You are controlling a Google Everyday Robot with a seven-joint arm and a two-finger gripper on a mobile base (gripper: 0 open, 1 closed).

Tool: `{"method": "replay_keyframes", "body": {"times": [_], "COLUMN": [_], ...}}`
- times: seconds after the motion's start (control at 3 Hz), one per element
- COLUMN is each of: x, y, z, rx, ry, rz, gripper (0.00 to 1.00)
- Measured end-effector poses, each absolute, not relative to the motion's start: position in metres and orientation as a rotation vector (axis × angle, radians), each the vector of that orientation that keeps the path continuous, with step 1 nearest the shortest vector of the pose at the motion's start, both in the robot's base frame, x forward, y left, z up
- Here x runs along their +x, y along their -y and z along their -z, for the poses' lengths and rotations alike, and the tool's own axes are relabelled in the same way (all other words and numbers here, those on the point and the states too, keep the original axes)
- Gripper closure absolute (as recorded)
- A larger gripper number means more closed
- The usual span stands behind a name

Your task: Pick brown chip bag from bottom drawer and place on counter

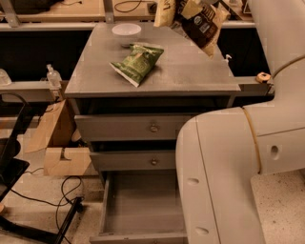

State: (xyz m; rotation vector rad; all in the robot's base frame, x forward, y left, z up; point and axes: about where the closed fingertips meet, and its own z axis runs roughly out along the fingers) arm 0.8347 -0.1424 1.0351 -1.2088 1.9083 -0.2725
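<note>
At 9 o'clock a small clear pump bottle (53,76) stands on a side ledge. Below it, toward 8 o'clock, a cardboard box (64,159) sits on the floor against the cabinet, with black cables (57,198) looping beside it.

In the middle, the counter (190,71) carries a white bowl (126,30) at its far edge, at 12 o'clock. A green chip bag (137,63) lies flat just in front of the bowl. Under the counter are two closed drawers, each with a round knob (153,127). The bottom drawer (143,202) at 6 o'clock is pulled well out.

At 1 o'clock the brown chip bag (204,26) hangs in the air, tilted, above the far right part of the counter and clear of its surface. Its cream end panel (164,12) points left.

The gripper (206,2) is right above the bag at the top edge, almost wholly cut off. I cannot tell whether it is clenched or released.

From 3 to 5 o'clock the robot's white arm (228,181) fills the right side, and a small tape roll (262,77) lies on the ledge behind it.
</note>
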Motion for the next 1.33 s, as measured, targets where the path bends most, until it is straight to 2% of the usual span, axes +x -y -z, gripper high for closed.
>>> {"method": "replay_keyframes", "body": {"times": [0.67,1.0,1.33], "x": [0.8377,0.8400,0.8400], "y": [0.1396,0.1375,0.1375], "z": [-1.0281,-1.0224,-1.0224], "rx": [-1.215,-1.219,-1.219], "ry": [-1.914,-1.920,-1.920], "rz": [0.266,0.261,0.261], "gripper": [0.28,0.00,0.00]}}
